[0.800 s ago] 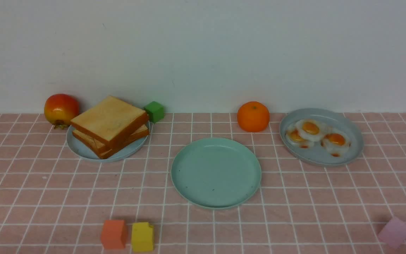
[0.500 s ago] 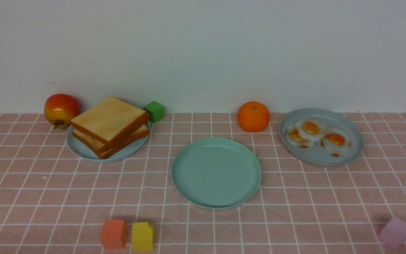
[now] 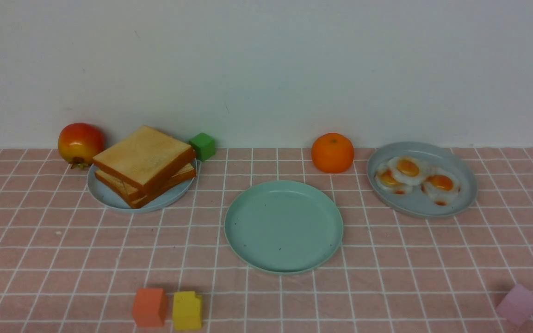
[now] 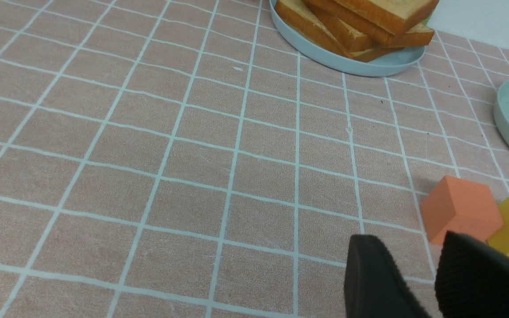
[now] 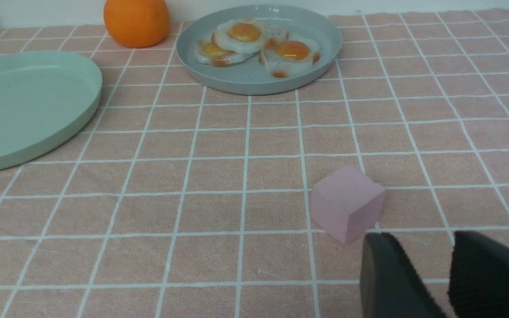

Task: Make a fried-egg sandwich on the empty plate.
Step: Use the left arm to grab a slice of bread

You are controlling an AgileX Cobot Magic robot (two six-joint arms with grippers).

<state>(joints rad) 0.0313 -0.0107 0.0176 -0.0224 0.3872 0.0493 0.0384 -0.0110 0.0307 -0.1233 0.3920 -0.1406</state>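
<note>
No writing, label, brand, number or sign is legible on anything here.

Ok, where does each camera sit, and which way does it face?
Front view: between the arms, facing the wall across the table; no robot part shows.
Left wrist view: on the left wrist, low, facing the toast stack; left tool shows.
Right wrist view: on the right wrist, facing the egg dish; right tool shows.
Shared: all three see the mint-green plate.
</note>
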